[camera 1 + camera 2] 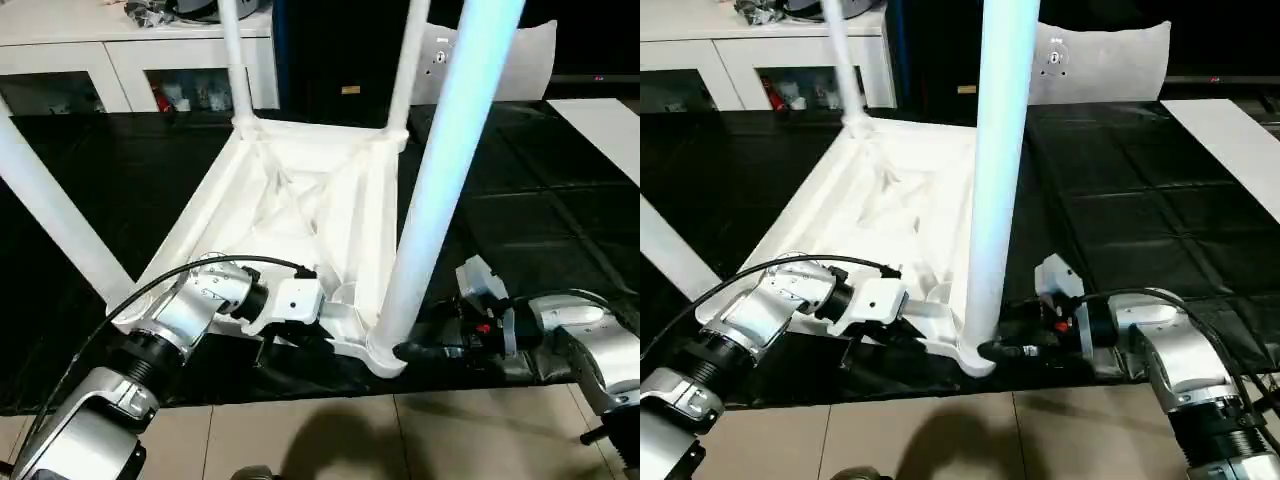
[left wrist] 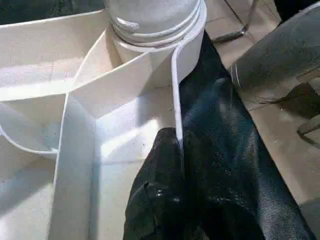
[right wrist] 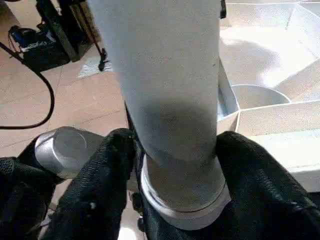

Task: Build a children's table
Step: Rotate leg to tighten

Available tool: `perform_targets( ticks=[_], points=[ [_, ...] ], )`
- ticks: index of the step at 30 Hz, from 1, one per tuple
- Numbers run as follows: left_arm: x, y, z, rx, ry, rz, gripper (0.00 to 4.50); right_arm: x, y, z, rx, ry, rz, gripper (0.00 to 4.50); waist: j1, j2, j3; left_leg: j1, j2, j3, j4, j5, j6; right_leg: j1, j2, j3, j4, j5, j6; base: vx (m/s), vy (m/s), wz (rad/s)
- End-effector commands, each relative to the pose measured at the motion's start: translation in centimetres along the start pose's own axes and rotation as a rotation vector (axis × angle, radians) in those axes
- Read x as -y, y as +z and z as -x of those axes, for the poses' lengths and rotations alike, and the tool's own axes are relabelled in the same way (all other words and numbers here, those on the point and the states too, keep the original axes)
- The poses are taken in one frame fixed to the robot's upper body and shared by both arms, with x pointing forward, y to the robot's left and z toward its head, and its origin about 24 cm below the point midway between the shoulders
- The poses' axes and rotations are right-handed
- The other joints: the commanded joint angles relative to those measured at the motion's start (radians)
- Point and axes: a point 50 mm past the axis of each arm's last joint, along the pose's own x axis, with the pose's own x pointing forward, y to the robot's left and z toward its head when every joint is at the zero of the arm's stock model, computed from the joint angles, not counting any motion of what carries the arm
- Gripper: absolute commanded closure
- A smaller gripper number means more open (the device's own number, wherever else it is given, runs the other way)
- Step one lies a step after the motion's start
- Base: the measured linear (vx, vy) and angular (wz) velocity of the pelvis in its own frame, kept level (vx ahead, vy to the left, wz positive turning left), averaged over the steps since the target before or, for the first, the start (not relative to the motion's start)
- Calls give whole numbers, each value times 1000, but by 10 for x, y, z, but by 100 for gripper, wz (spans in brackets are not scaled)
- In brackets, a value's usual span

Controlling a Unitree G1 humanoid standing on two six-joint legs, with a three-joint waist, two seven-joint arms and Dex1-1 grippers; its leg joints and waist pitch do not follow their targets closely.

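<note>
The white tabletop [image 1: 300, 190] lies upside down on the black work surface, its ribbed underside facing up. Legs stand in all its corner sockets: far left [image 1: 232, 60], far right [image 1: 408, 60], near left [image 1: 50, 210] leaning outward, and near right [image 1: 440, 170]. My left gripper [image 1: 305, 330] is shut on the tabletop's near rim [image 2: 176, 90], one black finger [image 2: 160, 200] inside the wall and one outside, close to the near right socket [image 2: 155, 30]. My right gripper [image 1: 415, 350] is shut on the base of the near right leg [image 3: 165, 75], a finger [image 3: 95, 185] on each side just above the socket.
The black work surface [image 1: 520, 220] ends just in front of my grippers, with tiled floor [image 1: 350, 440] below. A white cabinet [image 1: 120, 60] stands at the back left. A white panel [image 1: 500, 60] leans at the back, and a white board [image 1: 600, 120] lies at the right.
</note>
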Motion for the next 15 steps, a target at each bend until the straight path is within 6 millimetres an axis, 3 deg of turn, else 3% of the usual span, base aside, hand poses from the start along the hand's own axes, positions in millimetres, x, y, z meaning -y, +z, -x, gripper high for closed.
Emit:
perform_targets(
  ticks=[1,3,6,10,13,15],
  points=[
    [7,-2,-10,-42,-103,-26,450,-2,4,-3,13,35,9,195,-5,-11,-60,2,70,-20,-62,-102,85,52,-91,64,-69,-114,-215,0,0,0],
    [7,-2,-10,-42,-104,-25,450,-2,3,-4,21,34,5,225,-1,-10,-61,2,71,-21,-61,-96,86,51,-91,65,-67,-99,-217,0,0,0],
    [8,-3,-9,-40,-105,-22,450,0,4,-8,58,14,0,235,0,-9,-61,2,71,-21,-62,-96,84,51,-91,64,-67,-95,-218,0,0,0],
    [8,-4,-10,-35,-102,-11,450,-2,5,-13,83,6,1,255,-2,-10,-59,1,68,-21,-64,-123,70,53,-92,64,-73,-145,-205,0,0,0],
    [9,-4,-10,-30,-104,-7,450,0,3,-15,65,-44,4,255,-3,-8,-56,4,69,-21,-66,-132,61,51,-91,64,-79,-189,-190,0,0,0],
    [9,-4,-10,-30,-104,-7,450,0,3,-15,80,-42,-39,201,-4,-8,-56,5,69,-22,-68,-138,56,52,-90,64,-79,-199,-187,0,0,0]
  ],
)
